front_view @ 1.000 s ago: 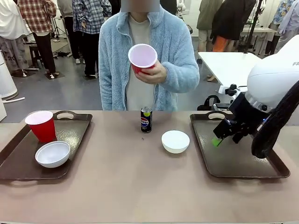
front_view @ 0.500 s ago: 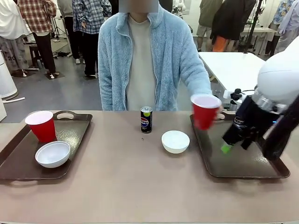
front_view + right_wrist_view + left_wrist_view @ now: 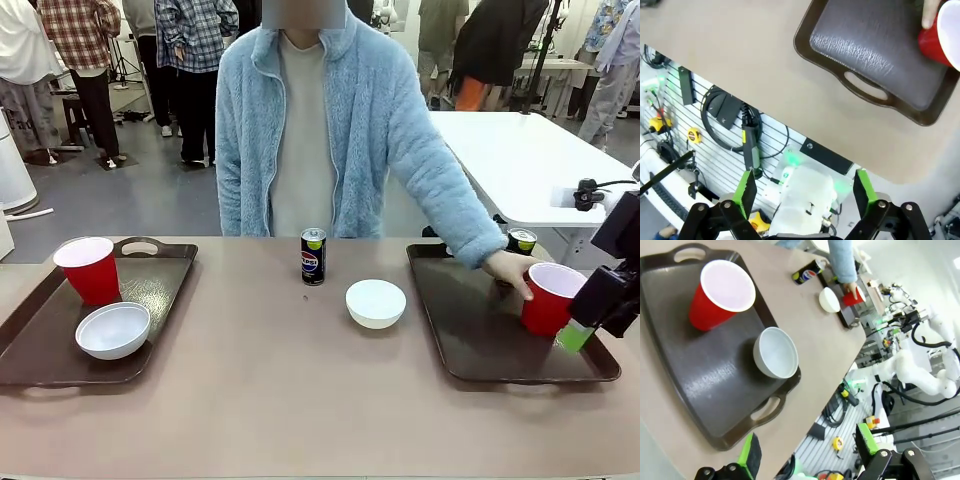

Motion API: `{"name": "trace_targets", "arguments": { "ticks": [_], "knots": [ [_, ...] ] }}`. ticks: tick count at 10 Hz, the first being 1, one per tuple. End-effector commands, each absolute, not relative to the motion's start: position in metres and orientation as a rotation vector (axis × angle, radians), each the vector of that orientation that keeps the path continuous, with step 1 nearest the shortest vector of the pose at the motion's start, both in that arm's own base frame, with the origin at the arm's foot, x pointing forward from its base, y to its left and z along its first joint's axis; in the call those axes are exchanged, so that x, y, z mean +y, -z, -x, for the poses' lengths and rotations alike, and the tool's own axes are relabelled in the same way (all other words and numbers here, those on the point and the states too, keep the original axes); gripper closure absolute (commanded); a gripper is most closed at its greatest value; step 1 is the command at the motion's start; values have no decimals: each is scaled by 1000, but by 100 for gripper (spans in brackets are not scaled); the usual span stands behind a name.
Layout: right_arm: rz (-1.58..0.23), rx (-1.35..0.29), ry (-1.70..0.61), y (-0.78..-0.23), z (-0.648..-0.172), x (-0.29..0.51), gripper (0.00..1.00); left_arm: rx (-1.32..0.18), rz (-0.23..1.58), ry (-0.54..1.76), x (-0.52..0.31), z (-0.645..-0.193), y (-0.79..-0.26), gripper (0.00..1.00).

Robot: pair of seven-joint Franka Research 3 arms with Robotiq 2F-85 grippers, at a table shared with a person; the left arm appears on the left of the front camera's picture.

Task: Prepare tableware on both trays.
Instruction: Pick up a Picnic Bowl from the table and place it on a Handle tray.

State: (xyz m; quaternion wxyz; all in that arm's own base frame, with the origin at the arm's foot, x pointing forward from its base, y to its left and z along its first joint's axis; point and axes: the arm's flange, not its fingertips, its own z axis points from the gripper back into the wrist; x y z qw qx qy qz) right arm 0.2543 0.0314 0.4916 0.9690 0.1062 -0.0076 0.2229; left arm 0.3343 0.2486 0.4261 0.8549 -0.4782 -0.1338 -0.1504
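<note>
The left tray [image 3: 40,345] carries a red cup [image 3: 90,268] and a white bowl [image 3: 113,330]; the left wrist view shows the same cup [image 3: 722,292] and bowl [image 3: 776,352]. A dark can [image 3: 313,256] and a second bowl [image 3: 376,303] stand on the table between the trays. On the right tray [image 3: 470,320] a person's hand [image 3: 512,270] holds a second red cup [image 3: 550,298], with another can [image 3: 521,240] just behind. My right gripper [image 3: 580,330] hangs by that cup at the tray's right rim, open [image 3: 804,195]. My left gripper [image 3: 807,450] is open off the table's edge.
A person in a pale blue fleece stands at the far side, one arm reaching over the right tray. A white table [image 3: 520,150] stands behind on the right. The table edge and a slatted wall with cables [image 3: 715,130] lie below my right gripper.
The person has brought the second red cup down from chest height onto the right tray. My right arm has drawn back from over the tray to its right rim.
</note>
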Motion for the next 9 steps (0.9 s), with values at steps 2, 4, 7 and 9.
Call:
{"name": "trace_targets", "arguments": {
  "ticks": [2,4,7,9],
  "knots": [
    [-256,-46,-428,-476,-264,29,0,-291,1013,316,249,-332,-427,0],
    [-244,-44,-437,-472,-271,45,0,-291,1013,316,249,-332,-427,0],
    [-204,-103,-411,-457,-300,81,0,-291,1013,316,249,-332,-427,0],
    [-160,-144,-396,-433,-324,109,0,-291,1013,316,249,-332,-427,0]
  ]
}}
